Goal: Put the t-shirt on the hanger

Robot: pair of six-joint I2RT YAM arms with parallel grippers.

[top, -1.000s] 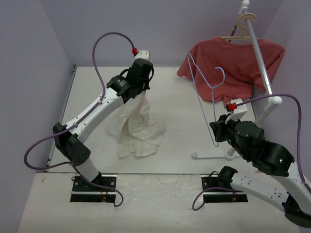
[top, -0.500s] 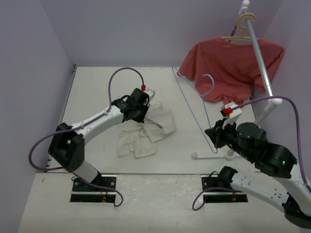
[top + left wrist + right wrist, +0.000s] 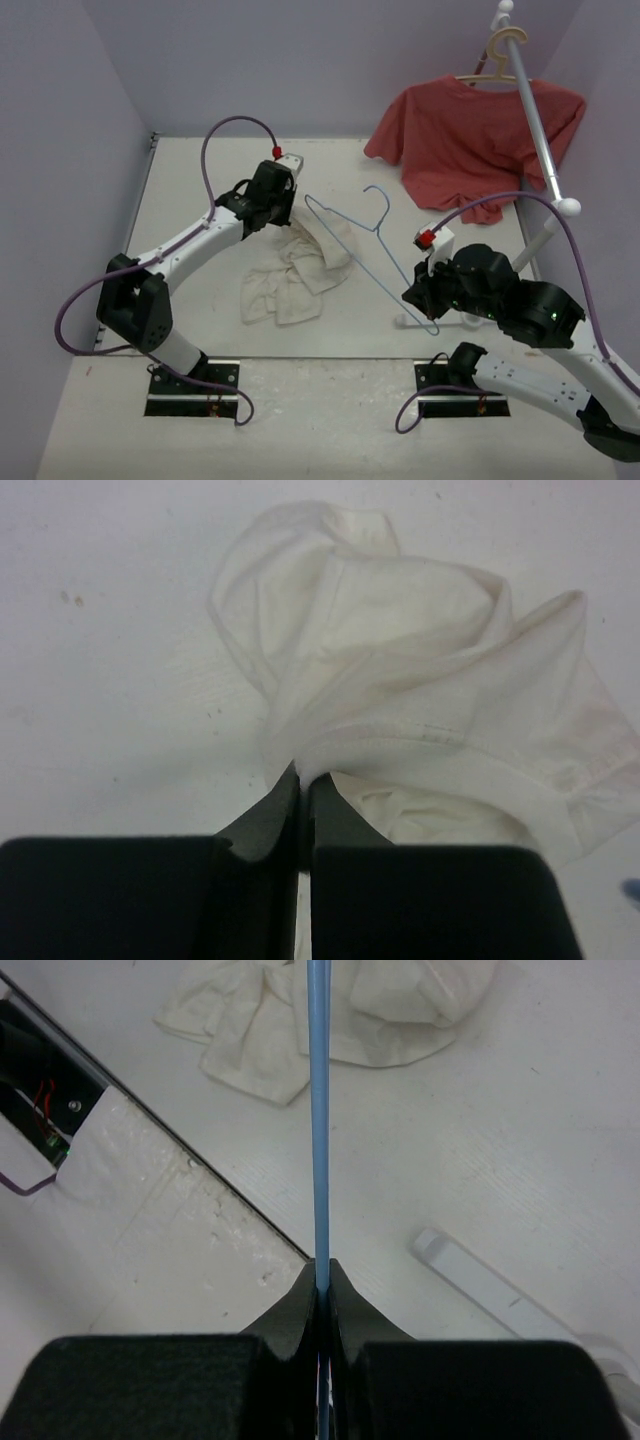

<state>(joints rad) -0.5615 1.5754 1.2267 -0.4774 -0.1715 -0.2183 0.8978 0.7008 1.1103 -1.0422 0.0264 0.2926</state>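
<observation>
The cream-white t-shirt point(image 3: 295, 270) lies bunched on the table left of centre. My left gripper point(image 3: 283, 224) is shut on a fold of the t-shirt point(image 3: 420, 690) at its far edge, low over the table. The light-blue wire hanger point(image 3: 355, 240) hangs tilted above the table beside the shirt, its hook pointing to the far side. My right gripper point(image 3: 425, 300) is shut on the hanger's lower corner; the wire point(image 3: 318, 1110) runs straight up from between the jaws in the right wrist view, with the t-shirt point(image 3: 300, 1020) beyond it.
A red t-shirt point(image 3: 470, 140) hangs on a tan wooden hanger point(image 3: 500, 50) from a white rack pole point(image 3: 535, 120) at the back right. The rack's white foot point(image 3: 435, 320) lies on the table by my right gripper, also in the right wrist view point(image 3: 500, 1285). Purple walls enclose the table.
My left gripper has lowered the t-shirt from hanging upright to a heap on the table. My right gripper has carried the hanger leftward and lower, toward the shirt.
</observation>
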